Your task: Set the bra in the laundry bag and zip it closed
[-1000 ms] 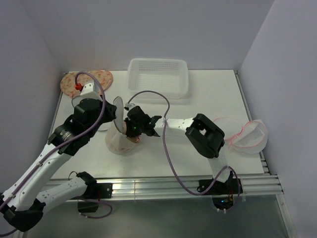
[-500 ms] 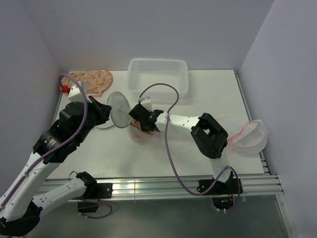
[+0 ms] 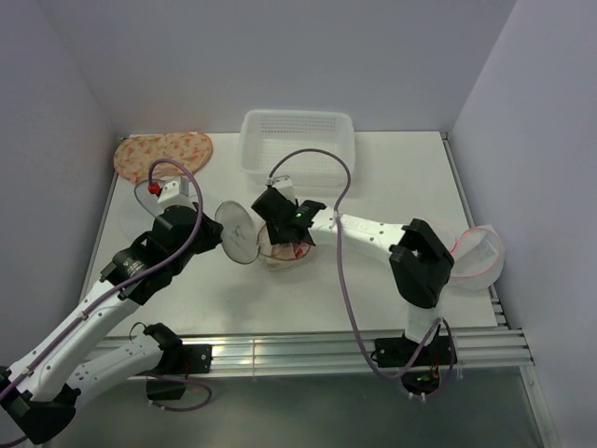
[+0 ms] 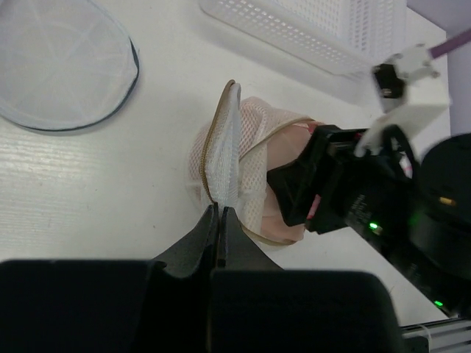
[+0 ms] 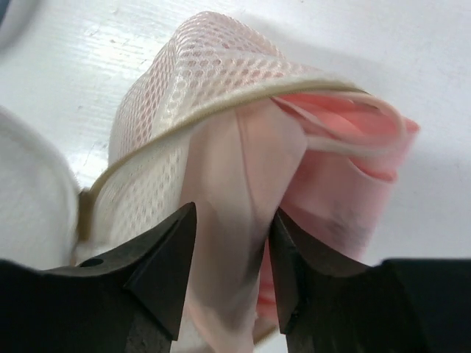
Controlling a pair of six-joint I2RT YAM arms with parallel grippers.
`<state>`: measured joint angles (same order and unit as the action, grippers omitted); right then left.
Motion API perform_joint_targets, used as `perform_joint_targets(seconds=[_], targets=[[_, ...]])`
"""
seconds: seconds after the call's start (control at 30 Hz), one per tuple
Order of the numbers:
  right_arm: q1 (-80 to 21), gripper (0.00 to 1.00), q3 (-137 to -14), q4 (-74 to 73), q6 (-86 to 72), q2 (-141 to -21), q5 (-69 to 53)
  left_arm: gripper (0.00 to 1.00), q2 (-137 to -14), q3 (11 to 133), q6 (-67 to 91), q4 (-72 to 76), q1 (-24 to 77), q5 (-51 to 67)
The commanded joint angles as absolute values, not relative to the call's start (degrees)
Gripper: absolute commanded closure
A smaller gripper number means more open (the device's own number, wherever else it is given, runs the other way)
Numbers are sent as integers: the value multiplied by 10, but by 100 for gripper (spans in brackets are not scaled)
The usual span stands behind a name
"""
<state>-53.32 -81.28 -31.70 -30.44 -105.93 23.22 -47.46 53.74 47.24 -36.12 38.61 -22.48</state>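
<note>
The laundry bag (image 3: pixel 273 254) lies at the table's middle with its round lid flap (image 3: pixel 241 233) standing up on its left. My left gripper (image 3: pixel 224 239) is shut on the flap's zip edge (image 4: pixel 221 176), seen close in the left wrist view (image 4: pixel 219 213). The pale pink bra (image 5: pixel 331 162) sits partly inside the bag's mesh mouth (image 5: pixel 169 103). My right gripper (image 3: pixel 291 239) is at the bag's opening. In the right wrist view (image 5: pixel 232 257) its fingers (image 5: pixel 165 257) straddle a fold of the bra's fabric.
A white plastic basket (image 3: pixel 298 145) stands at the back centre. A flowered peach cloth (image 3: pixel 163 151) lies back left. A grey-rimmed mesh bag (image 4: pixel 62 66) lies left of the laundry bag. A pink-rimmed mesh bag (image 3: pixel 471 254) lies at the right edge.
The bag and bra have shifted right and back. My left gripper moved down holding the flap. My right gripper moved right with the bra.
</note>
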Motion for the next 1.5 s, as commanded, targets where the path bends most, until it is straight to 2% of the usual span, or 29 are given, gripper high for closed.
perform_joint_targets(seconds=[0.0,0.1,0.23,0.33,0.4,0.63,1.03,1.13,1.23,1.27,1.37,1.47], targets=[[-529,42,-793,-301,-313,-985,231,100,-475,541,476,-326,388,-235],[-513,34,-765,-301,-329,-937,249,100,-477,545,475,-332,388,-243],[-458,32,-695,-268,-351,-865,230,100,-477,544,474,-337,388,-246],[-406,36,-626,-223,-365,-825,181,100,-479,543,474,-337,388,-246],[-389,46,-586,-193,-373,-816,150,100,-480,542,473,-335,388,-245],[-359,47,-526,-102,-393,-850,63,100,-485,547,471,-330,388,-243],[-356,49,-505,-19,-417,-918,18,100,-482,547,468,-334,388,-244],[-355,54,-498,-3,-425,-928,12,100,-483,548,467,-332,388,-243],[-355,68,-492,-3,-432,-921,21,100,-483,549,466,-331,388,-242],[-354,80,-490,-3,-432,-915,24,100,-483,552,465,-332,388,-243],[-355,96,-494,-16,-425,-876,42,100,-483,563,456,-337,388,-248],[-356,100,-521,-75,-407,-827,64,100,-484,582,444,-351,388,-259]])
